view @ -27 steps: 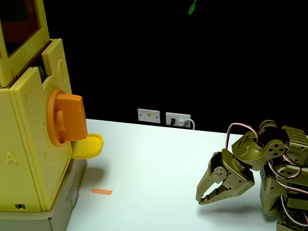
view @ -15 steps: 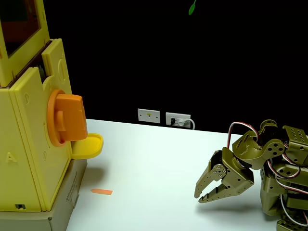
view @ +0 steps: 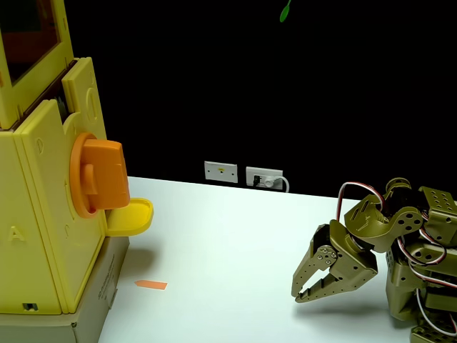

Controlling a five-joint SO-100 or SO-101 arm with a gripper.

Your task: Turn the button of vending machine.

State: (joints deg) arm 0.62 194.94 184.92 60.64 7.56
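Fixed view, side-on across a white table (view: 235,236). Vending machine (view: 43,214) stands at frame left on a low cardboard base, pale yellow, dark tinted window up top. The button (view: 98,179) juts from its right face: orange disc with a thick blocky bar, bar standing roughly upright, directly above the pale yellow tray (view: 131,216). Small orange scrap (view: 151,285) lies on the table near the machine's foot. Arm is folded low at frame right; gripper (view: 305,294) hangs just over the tabletop, tips pointing down and toward the machine, well apart from the button. Jaws look closed at the tips, nothing held. Step in hand, by my reading: approach not yet begun, knob untouched. Next move calls for raising and extending the arm leftward to knob height, opening the jaws wider than the bar, closing across it, then rolling the wrist.
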